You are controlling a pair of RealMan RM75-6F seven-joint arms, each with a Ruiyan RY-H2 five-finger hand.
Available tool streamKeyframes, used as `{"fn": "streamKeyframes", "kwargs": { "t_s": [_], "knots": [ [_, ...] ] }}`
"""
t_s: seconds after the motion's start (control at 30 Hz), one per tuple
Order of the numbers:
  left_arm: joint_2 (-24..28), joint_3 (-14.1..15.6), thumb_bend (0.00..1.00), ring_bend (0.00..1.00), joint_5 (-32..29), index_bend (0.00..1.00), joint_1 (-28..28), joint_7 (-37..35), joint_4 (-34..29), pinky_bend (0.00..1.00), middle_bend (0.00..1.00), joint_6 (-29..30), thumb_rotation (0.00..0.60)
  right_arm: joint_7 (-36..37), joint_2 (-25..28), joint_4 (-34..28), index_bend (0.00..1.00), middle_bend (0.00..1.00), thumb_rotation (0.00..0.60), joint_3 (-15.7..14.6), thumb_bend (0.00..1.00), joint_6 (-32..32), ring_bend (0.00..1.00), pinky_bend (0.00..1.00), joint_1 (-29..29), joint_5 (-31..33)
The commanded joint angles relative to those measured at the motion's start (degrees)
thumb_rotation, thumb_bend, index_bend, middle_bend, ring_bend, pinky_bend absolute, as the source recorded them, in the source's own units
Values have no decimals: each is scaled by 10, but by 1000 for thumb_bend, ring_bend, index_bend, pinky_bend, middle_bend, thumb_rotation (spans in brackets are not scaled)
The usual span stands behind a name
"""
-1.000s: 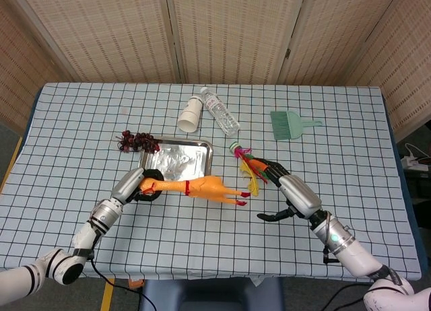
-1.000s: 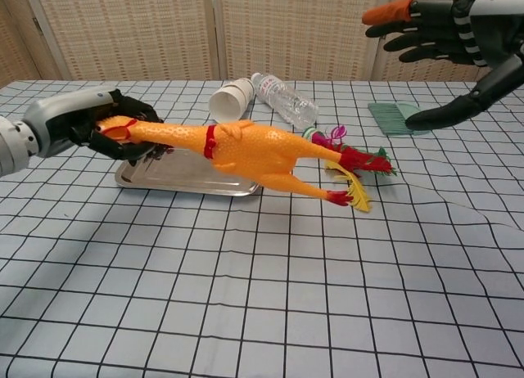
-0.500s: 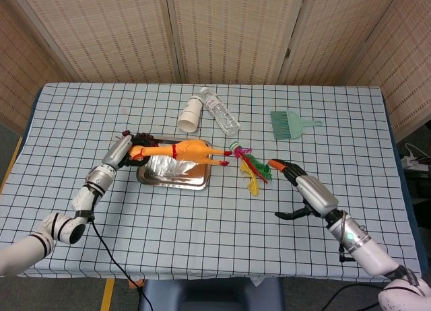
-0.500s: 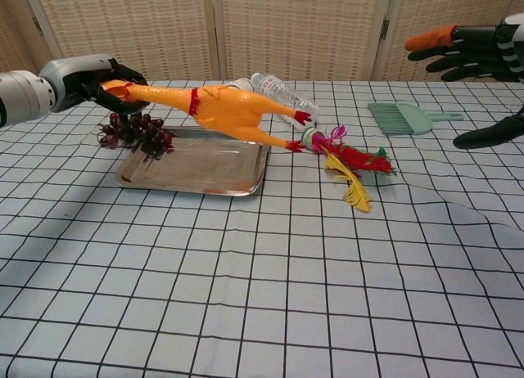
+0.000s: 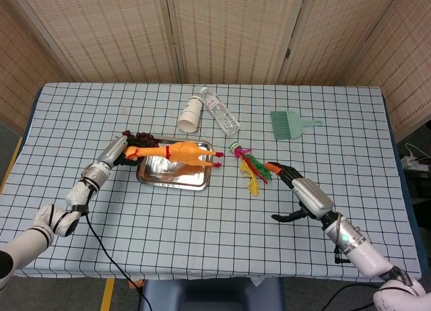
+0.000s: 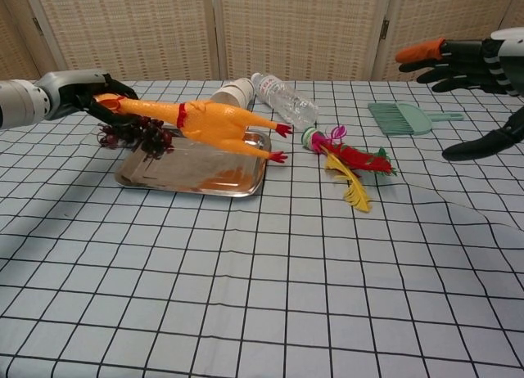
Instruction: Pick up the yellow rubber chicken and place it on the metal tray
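Our left hand [image 6: 86, 96] grips the rubber chicken [image 6: 201, 120] by its head, fingers wrapped round it, and we hold the body stretched out just above the tray [image 6: 143, 178], feet past the right rim. It does not look set down yet. Our right hand [image 6: 475, 59] hangs spread and empty, well off to the right. The risk we see: the chicken is long and floppy, so if we let go at the head it may drape over the rim or slide off. The dark berry bunch [image 6: 135, 134] sits touching the tray's left edge under our hand, and lowering could knock it.
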Motion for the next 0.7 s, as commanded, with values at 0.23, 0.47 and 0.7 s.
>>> {"fn": "streamKeyframes", "kwargs": {
  "t_s": [0.23, 0.47, 0.7],
  "knots": [
    [-38, 31, 624, 344, 14, 533, -7, 23, 85, 405, 458, -2, 600, 10, 6, -8, 0, 0, 600, -8, 104, 2, 0, 0, -5, -11],
    [-56, 31, 516, 84, -4, 1, -3, 84, 114, 318, 42, -12, 600, 12, 12, -11, 0, 0, 600, -9, 104, 10, 0, 0, -9, -20],
    [-54, 36, 487, 0, -12, 0, -3, 138, 119, 99, 0, -27, 600, 11, 17, -16, 0, 0, 600, -13, 105, 13, 0, 0, -12, -24]
  ]
}}
